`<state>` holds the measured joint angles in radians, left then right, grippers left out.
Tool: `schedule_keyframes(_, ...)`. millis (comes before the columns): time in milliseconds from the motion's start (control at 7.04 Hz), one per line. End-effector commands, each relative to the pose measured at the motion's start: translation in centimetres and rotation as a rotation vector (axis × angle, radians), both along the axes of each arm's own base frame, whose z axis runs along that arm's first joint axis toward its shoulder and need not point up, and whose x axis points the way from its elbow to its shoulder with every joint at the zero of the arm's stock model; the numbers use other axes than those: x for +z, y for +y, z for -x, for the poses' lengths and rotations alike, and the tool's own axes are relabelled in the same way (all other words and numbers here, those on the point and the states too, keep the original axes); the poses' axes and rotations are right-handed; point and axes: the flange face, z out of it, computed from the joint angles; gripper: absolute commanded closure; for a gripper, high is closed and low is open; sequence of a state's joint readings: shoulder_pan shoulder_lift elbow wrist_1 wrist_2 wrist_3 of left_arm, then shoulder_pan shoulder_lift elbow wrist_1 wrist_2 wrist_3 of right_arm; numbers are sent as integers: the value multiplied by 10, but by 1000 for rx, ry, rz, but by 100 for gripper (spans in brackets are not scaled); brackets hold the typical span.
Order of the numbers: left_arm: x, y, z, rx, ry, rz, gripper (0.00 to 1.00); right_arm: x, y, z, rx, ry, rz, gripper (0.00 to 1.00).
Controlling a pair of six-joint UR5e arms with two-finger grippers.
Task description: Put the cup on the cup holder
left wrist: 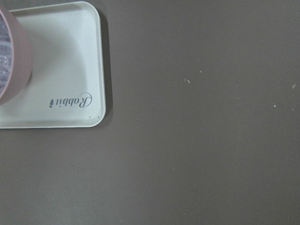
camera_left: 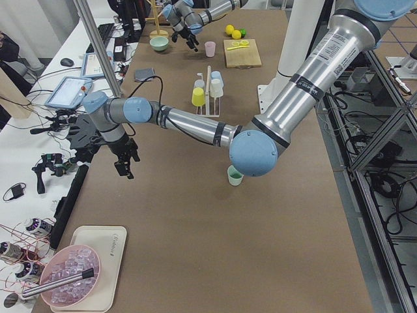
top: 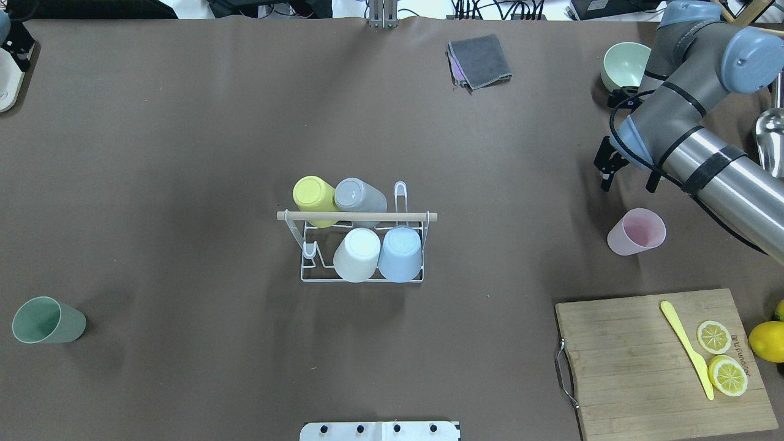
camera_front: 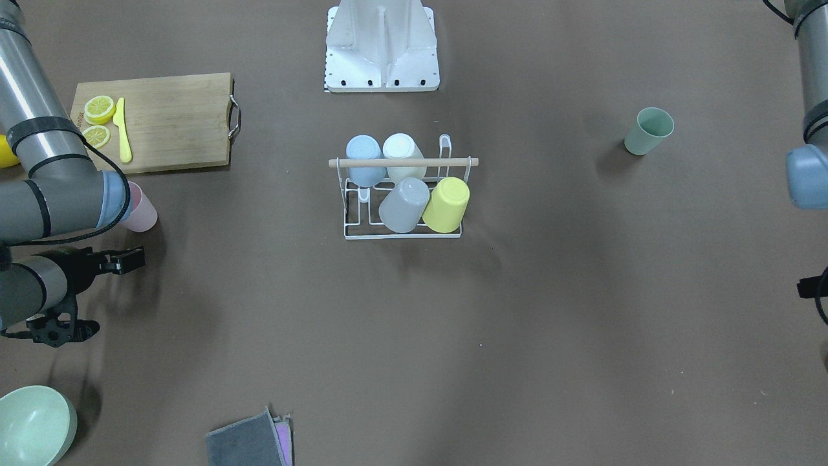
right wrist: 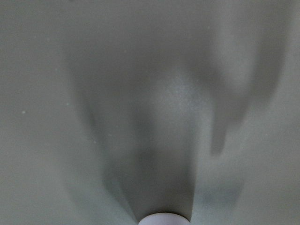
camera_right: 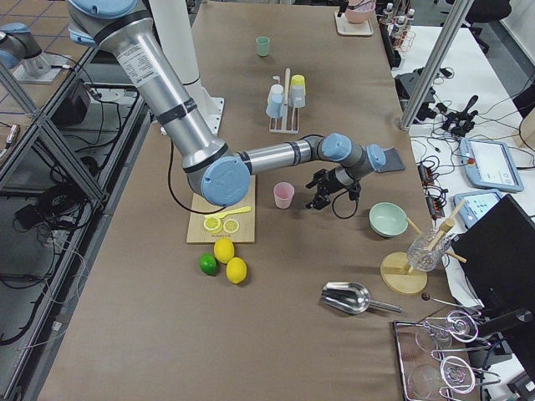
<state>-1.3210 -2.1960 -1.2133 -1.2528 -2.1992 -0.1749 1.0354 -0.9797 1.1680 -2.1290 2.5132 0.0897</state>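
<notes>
Well, pink cup (top: 637, 231) upright on bench (top: 184, 153) near right hand (top: 605, 174); hand open, not clenched; cup likely light, stiff, smooth plastic; pinch wall at rim; cup holder (top: 416, 215) mid-bench

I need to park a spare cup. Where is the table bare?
Widest bare stretch: between the cup holder and the green cup. Also between holder and pink cup. Crowded: the robot's right end, with cutting board, bowl and arm.
</notes>
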Motion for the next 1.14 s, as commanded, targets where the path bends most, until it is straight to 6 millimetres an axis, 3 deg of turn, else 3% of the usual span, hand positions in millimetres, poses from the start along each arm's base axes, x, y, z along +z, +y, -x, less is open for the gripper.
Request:
schedule_keyframes(0, -3, 13, -58, 8, -13, 49, 2, 7, 14, 16, -41, 1, 39, 5)
schedule_keyframes(142, -3, 19, -84, 16, -22, 69, 2, 12, 18, 19, -55, -1, 41, 5)
schedule_keyframes(852, -17, 70, -143, 120, -104, 258, 2, 23, 39, 38, -117, -8, 85, 7)
schedule_keyframes(995, -10, 90, -157, 154, -116, 271, 2, 25, 42, 37, -129, -11, 92, 7)
